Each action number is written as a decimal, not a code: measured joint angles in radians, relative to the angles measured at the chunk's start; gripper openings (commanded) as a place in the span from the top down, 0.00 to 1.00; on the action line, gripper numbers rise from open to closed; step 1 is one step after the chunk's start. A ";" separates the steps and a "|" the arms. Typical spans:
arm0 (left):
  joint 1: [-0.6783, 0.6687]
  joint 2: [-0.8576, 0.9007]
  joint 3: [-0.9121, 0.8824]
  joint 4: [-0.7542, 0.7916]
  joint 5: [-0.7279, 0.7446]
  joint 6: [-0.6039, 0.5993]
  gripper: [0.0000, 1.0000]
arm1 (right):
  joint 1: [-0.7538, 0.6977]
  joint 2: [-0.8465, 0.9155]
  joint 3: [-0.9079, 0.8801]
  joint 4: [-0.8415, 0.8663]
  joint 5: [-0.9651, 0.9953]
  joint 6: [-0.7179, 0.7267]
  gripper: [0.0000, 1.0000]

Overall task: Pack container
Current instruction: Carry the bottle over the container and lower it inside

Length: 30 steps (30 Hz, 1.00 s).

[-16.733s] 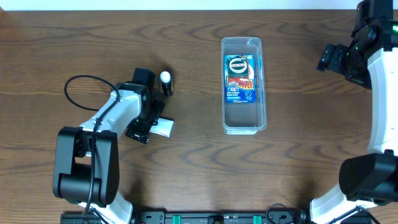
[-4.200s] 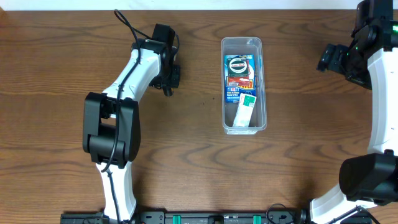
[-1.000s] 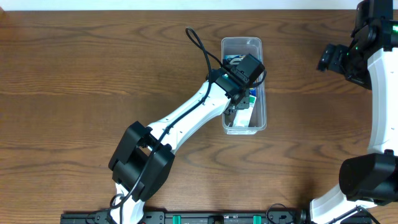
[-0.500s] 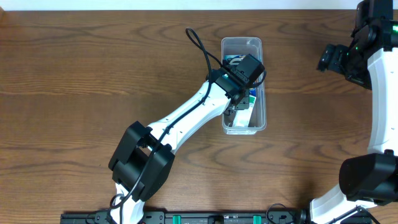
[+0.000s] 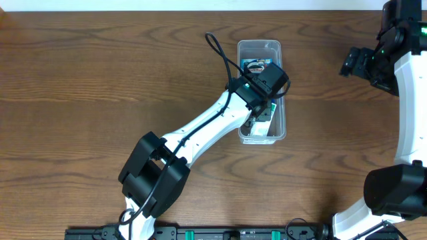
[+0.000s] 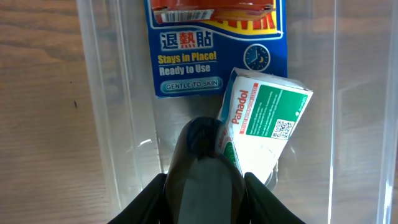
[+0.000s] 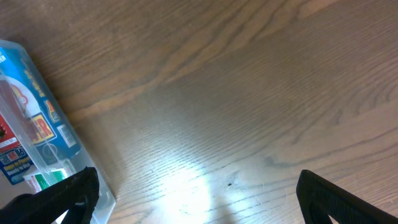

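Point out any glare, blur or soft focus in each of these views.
Overhead: evenly lit and sharp, no glare on the table. Left wrist: the dark item in the left hand is out of focus, while the Panadol box print reads sharp; faint streaks on the container wall. Right wrist: a bright glare patch on the table.

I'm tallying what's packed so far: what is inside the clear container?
In the container: a blue printed card, a white-and-green Panadol box overlapping it, and a dark rounded item gripped by the left tool. Anything beneath these is covered.
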 measured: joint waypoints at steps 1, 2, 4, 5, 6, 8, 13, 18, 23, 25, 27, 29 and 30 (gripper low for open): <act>0.000 0.000 0.000 0.000 -0.003 0.000 0.66 | 0.000 0.000 0.000 0.000 0.000 0.000 0.01; 0.000 0.000 0.000 0.000 -0.011 0.000 0.66 | 0.000 0.000 0.000 0.000 0.000 0.000 0.01; 0.000 0.001 0.000 -0.002 -0.023 0.000 0.65 | 0.000 0.000 0.000 0.000 0.000 0.000 0.01; 0.000 0.003 0.000 -0.003 -0.027 0.000 0.66 | 0.000 0.000 0.000 0.000 0.000 0.000 0.01; 0.000 0.005 0.000 -0.003 -0.030 0.000 0.66 | 0.000 0.000 0.000 0.000 0.000 0.000 0.01; 0.000 0.013 0.000 -0.004 -0.034 0.000 0.65 | 0.000 0.000 0.000 0.000 0.000 0.000 0.01; -0.001 0.056 0.000 -0.008 -0.037 0.000 0.65 | 0.000 0.000 0.000 0.000 0.000 0.000 0.01; -0.001 0.075 0.000 -0.011 -0.038 -0.002 0.59 | 0.000 0.000 0.000 0.000 0.000 0.000 0.01; -0.001 0.074 0.000 -0.010 -0.040 -0.003 0.58 | 0.000 0.000 0.000 0.000 0.000 0.000 0.01; -0.001 0.074 0.000 -0.008 -0.041 -0.003 0.57 | 0.000 0.000 0.000 0.000 0.000 0.000 0.01; -0.001 0.074 0.000 -0.006 -0.041 -0.003 0.52 | 0.000 0.000 0.000 0.000 0.000 0.000 0.01; -0.001 0.074 0.000 -0.003 -0.041 -0.004 0.51 | 0.000 0.000 0.000 0.000 0.000 0.000 0.01; -0.001 0.074 0.000 -0.004 -0.041 -0.003 0.51 | 0.000 0.000 0.000 0.000 0.000 0.000 0.01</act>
